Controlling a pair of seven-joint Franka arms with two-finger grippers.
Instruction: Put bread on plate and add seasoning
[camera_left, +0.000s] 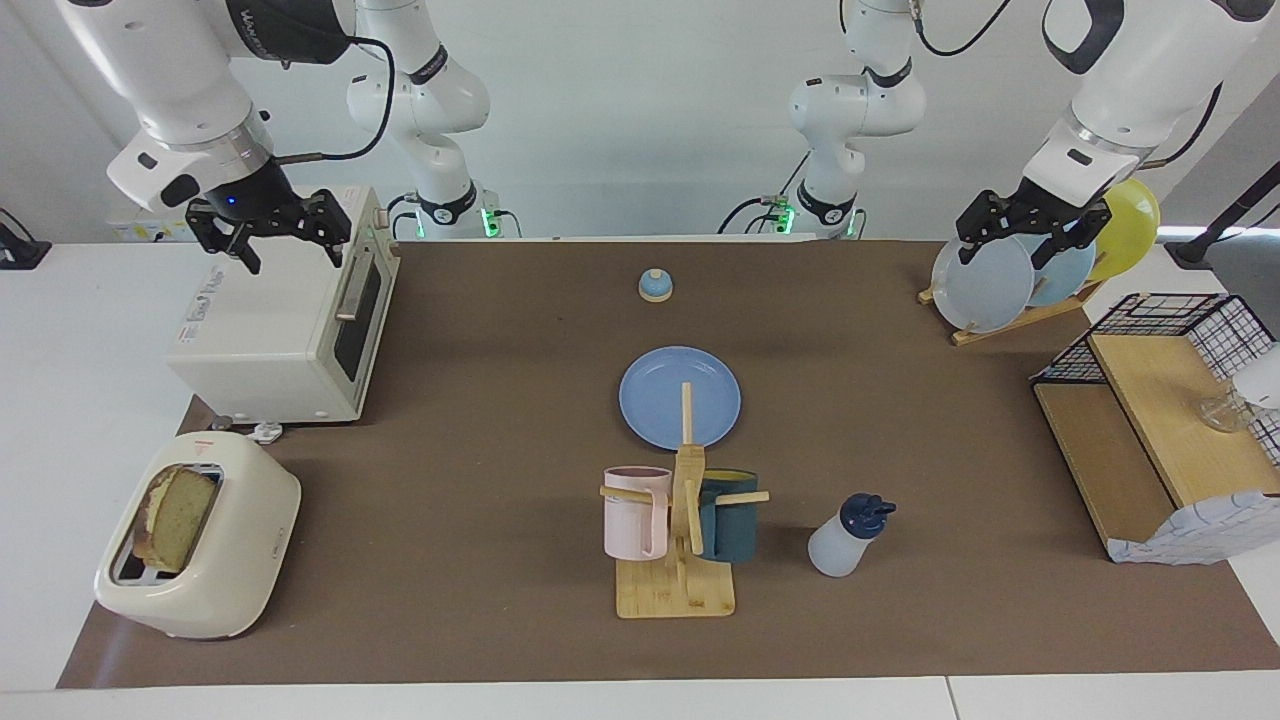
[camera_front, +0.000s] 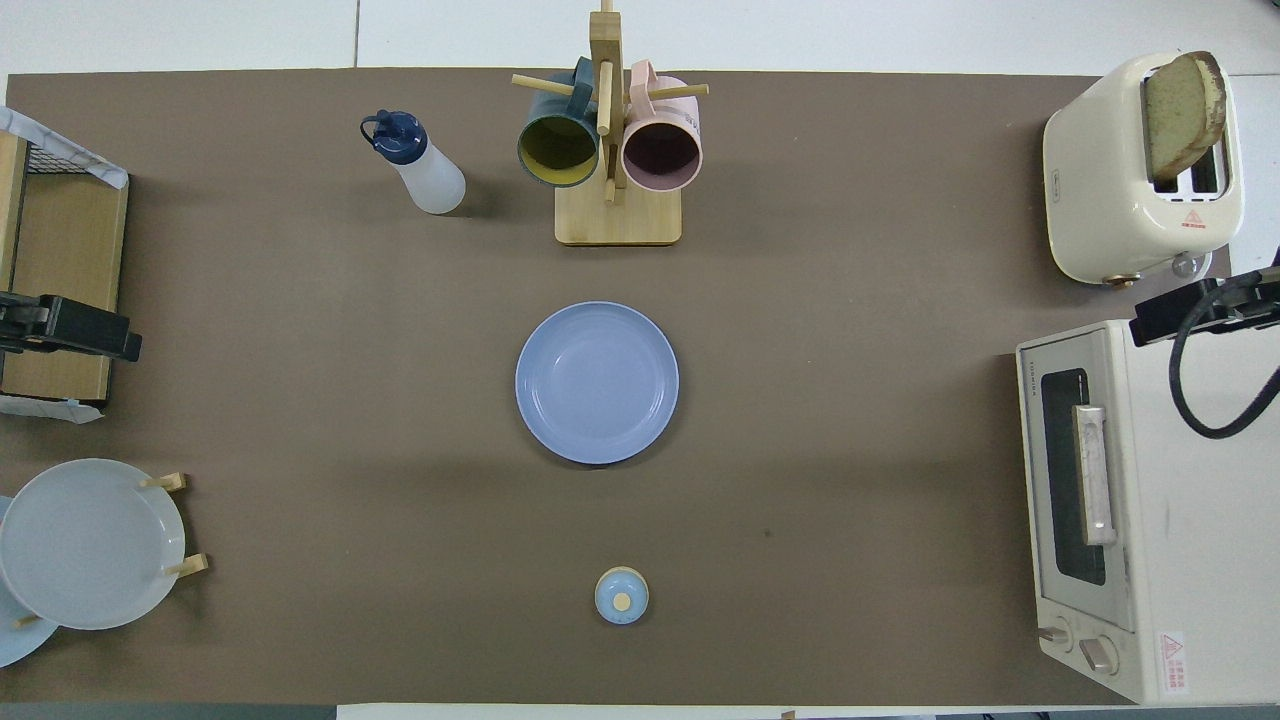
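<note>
Both grippers (camera_left: 290, 238) (camera_left: 1030, 232) open and empty, I'd drop the right one squarely over the bread (camera_left: 175, 518), pinching its faces above the toaster (camera_left: 240, 580).

Two white, glossy, rounded-link arms, dark bands at joints. Black two-finger grippers: left gripper (camera_left: 1022, 238), right gripper (camera_left: 268, 232). Black cables looped along upper links. Grey lettering on a black upper segment. Green lights at both bases.

two mugs (camera_left: 636, 512); four plates (camera_left: 680, 397)
</note>
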